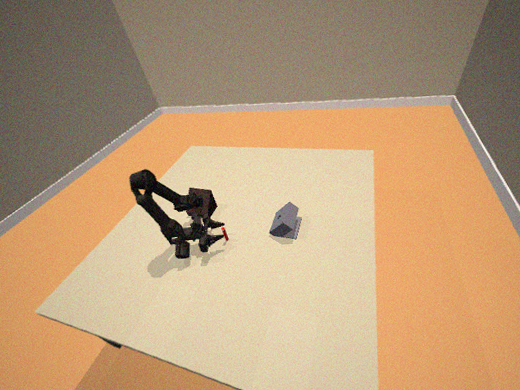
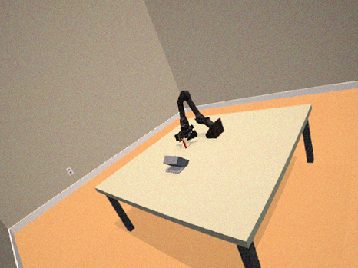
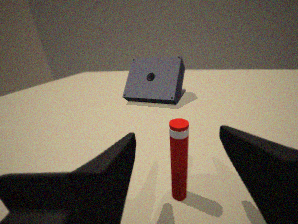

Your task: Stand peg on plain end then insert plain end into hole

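The red peg [image 3: 178, 160] [image 1: 226, 234] [image 2: 185, 144] stands upright on the table, its white band near the top and its plain end down. My gripper [image 3: 176, 134] [image 1: 216, 230] is open, low over the table, with one dark finger on each side of the peg and a clear gap to it on both sides. The grey sloped panel [image 3: 154, 80] [image 1: 287, 220] [image 2: 175, 161] sits farther ahead on the table, its face turned to me with the single dark hole [image 3: 149, 76] in it.
The beige table [image 1: 282, 300] [image 2: 237, 175] stands on an orange floor. The arm's base [image 2: 214, 129] sits at the table's back part.
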{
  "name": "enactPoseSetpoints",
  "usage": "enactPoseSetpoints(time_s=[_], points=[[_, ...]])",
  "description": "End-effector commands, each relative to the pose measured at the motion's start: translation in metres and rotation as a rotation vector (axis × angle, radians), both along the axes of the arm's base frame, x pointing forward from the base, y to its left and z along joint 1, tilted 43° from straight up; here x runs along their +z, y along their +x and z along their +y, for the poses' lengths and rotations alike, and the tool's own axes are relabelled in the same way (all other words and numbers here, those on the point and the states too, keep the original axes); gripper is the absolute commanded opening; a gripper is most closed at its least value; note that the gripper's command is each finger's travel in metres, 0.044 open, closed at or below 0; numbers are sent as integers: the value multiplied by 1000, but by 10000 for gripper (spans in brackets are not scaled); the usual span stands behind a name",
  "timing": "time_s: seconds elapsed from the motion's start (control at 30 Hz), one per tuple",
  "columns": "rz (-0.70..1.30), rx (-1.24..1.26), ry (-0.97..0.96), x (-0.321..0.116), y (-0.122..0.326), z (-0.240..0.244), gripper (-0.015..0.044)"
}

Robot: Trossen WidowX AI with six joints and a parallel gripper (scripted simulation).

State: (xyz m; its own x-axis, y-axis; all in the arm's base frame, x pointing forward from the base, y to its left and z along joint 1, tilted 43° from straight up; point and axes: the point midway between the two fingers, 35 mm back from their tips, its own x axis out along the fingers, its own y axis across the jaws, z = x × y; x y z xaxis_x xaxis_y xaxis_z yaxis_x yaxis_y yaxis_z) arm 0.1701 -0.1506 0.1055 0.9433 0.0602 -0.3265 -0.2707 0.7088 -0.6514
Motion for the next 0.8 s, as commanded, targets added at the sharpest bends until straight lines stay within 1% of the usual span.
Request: enactPoseSetpoints(time_s=[0.0,0.03,0.3,0.53,0.77], points=[[0,0,0,0,0,0,419],[0,0,0,0,0,0,440],[11,6,-1,4,3,3,440],[78,31,-16,49,25,38,440],[36,9,-13,100,27,89,440]])
